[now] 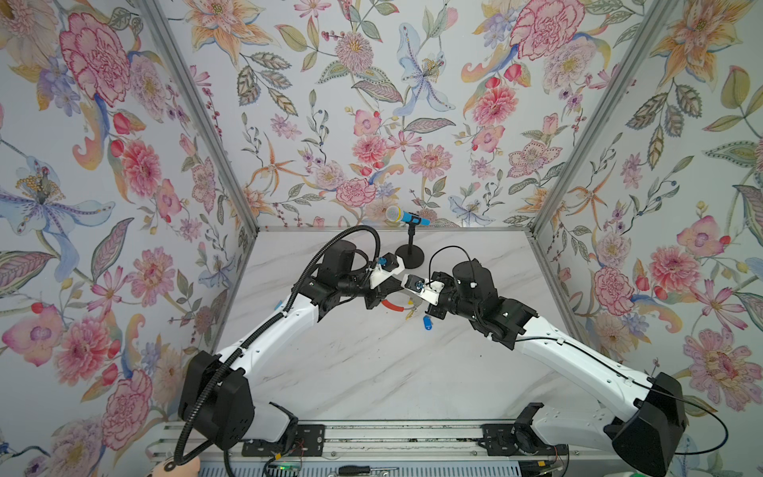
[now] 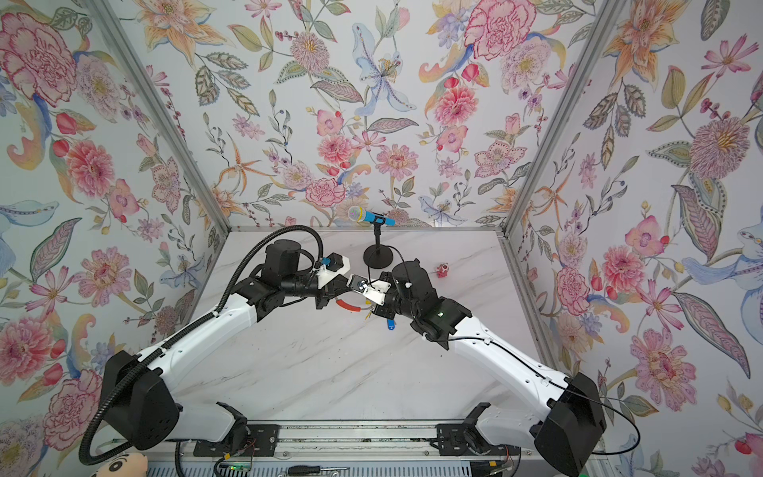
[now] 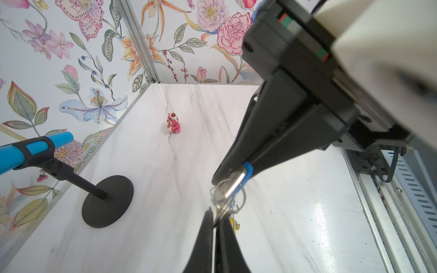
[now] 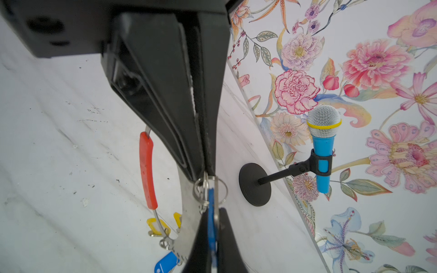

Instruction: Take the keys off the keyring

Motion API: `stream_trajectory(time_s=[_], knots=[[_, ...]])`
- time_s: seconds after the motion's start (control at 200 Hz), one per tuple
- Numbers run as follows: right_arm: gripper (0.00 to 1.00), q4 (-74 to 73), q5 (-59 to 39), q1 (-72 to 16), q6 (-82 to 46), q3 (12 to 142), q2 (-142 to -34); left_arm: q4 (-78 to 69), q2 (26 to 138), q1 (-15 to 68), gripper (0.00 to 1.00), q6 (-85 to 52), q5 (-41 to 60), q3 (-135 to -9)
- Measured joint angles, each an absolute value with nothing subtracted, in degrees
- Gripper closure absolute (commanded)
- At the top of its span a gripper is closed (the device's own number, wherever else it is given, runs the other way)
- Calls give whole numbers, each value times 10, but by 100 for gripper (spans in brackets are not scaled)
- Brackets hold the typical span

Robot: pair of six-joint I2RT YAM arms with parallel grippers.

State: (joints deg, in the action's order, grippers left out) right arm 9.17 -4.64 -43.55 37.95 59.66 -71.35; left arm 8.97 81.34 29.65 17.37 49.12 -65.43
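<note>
In both top views the white-and-black left arm (image 1: 285,320) and right arm (image 1: 578,351) are seen stretched low from the near rail and bent inward, so that the wrists meet over the middle of the glossy marbled tabletop (image 1: 371,371). The fingertips are hidden beneath the wrist cameras. Under them the keyring (image 1: 392,306) is marked by its curved red sleeve, with a hanging blue tag (image 1: 427,322) and yellow tags (image 1: 409,315) just beside it. A round black stand base (image 2: 377,256) is set behind, and a small pink toy (image 2: 443,270) lies well apart to the right.

In the left wrist view the tapered matte-black left fingers (image 3: 211,225) are clenched on a thin wire split ring (image 3: 219,211) among the shiny silver keys (image 3: 233,182). The right fingers (image 3: 225,169) are pressed tight on an oblong plastic held blue tag (image 3: 248,168).

In the right wrist view the right fingers are seen closed on the held blue tag's edge, and the left fingers are closed at the small rings. The thin grey hoop is seen curving beside them through its smooth red sleeve, with the yellow tags and the hanging blue tag strung at its far end. Whether these touch the tabletop cannot be told.
</note>
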Motion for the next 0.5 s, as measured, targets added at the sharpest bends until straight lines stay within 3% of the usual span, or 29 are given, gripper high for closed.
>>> stream_trajectory(time_s=[0.5], knots=[[100,92,-22,-435,379,578,-693,84,813,297,100,174,486,-654]])
